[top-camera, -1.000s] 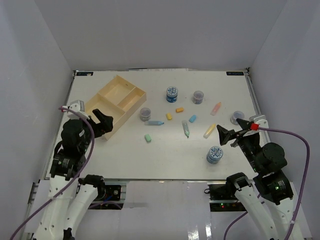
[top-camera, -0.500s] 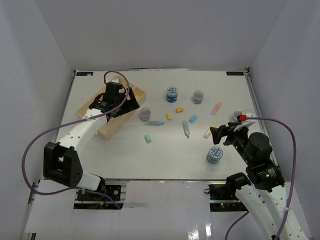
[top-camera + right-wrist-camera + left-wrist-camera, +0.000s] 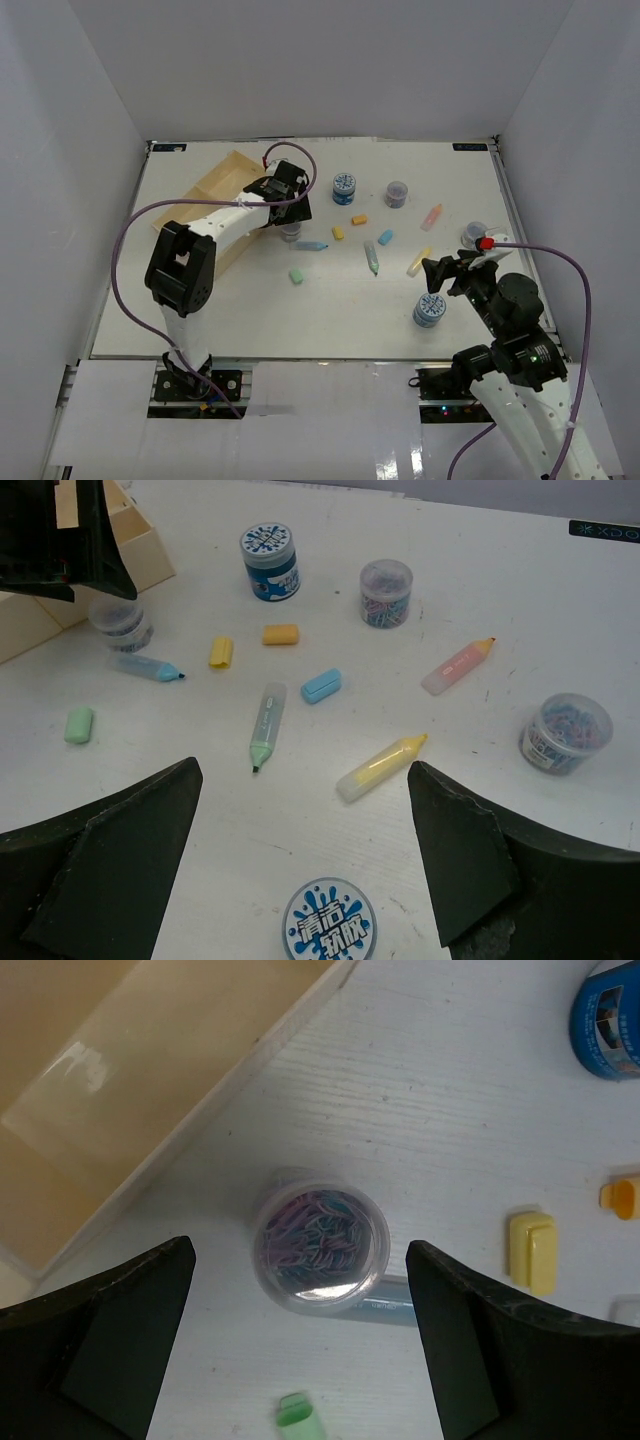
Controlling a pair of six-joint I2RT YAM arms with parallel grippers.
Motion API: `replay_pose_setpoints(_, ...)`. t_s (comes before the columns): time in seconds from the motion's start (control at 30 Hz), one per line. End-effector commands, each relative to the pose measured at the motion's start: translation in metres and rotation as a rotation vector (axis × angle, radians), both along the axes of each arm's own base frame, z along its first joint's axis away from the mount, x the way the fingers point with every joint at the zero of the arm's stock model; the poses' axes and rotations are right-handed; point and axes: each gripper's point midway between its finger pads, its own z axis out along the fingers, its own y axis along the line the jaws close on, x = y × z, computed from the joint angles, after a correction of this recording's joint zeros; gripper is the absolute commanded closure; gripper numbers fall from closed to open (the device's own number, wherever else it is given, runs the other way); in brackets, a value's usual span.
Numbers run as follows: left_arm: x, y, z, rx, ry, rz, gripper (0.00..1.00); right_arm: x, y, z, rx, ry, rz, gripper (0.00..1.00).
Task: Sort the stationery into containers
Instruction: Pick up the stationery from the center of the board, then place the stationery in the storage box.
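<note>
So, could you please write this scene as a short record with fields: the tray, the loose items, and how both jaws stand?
tray: pale wood tray, far left of table; visible parts hold nothing
left jaws: open, over a clear tub of clips beside the tray, not touching
right jaws: open, empty, near a blue-and-white tub
loose on table: another blue-and-white tub, two more clear tubs, four pens, four small caps
sorted so far: nothing visible
</note>
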Motion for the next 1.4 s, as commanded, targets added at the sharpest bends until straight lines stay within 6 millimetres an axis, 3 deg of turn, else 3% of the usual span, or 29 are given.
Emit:
replay_pose_setpoints(0.0, 0.011, 0.005, 0.019, 0.083, -0.056, 0.017, 0.02, 0.002, -0.002, 0.01, 0.012, -0.052, -0.01, 0.1)
replay_pose_setpoints(0.4, 0.014, -0.008, -0.007, 0.155, -0.017, -0.031, 0.05, 0.001, -0.007, 0.009, 0.017, -0.071, -0.039, 0.1)
replay_pose_setpoints(0.67, 0.013, -0.019, -0.009, 0.156, -0.007, -0.057, 0.21, 0.0, -0.008, 0.01, 0.021, -0.077, -0.043, 0.1)
replay_pose_setpoints(0.9, 0.006, -0.022, -0.001, 0.135, -0.008, -0.072, 0.47, 0.0, -0.008, 0.01, 0.021, -0.078, -0.043, 0.1)
replay_pose_setpoints(1.03, 0.008, -0.022, 0.035, 0.105, -0.062, -0.07, 0.5, 0.0, -0.008, 0.011, 0.021, -0.08, -0.044, 0.1)
replay_pose_setpoints(1.07, 0.013, -0.022, 0.059, 0.098, -0.112, -0.07, 0.5, 0.0, -0.008, 0.011, 0.023, -0.081, -0.044, 0.1)
replay_pose_setpoints(1.13, 0.019, -0.016, 0.083, 0.109, -0.164, -0.063, 0.5, 0.0, -0.008, 0.011, 0.02, -0.079, -0.042, 0.1)
replay_pose_setpoints(1.17, 0.025, -0.012, 0.108, 0.116, -0.215, -0.059, 0.51, 0.0, -0.008, 0.012, 0.02, -0.079, -0.041, 0.1)
replay_pose_setpoints(1.27, 0.043, 0.009, 0.149, 0.101, -0.296, -0.026, 0.51, 0.0, -0.005, 0.013, 0.018, -0.076, -0.022, 0.1)
replay_pose_setpoints(1.3, 0.053, 0.026, 0.158, 0.104, -0.313, 0.007, 0.51, 0.0, -0.004, 0.013, 0.019, -0.074, -0.018, 0.1)
replay_pose_setpoints(1.37, 0.065, 0.041, 0.17, 0.102, -0.337, 0.035, 0.51, 0.001, -0.002, 0.012, 0.016, -0.072, -0.011, 0.1)
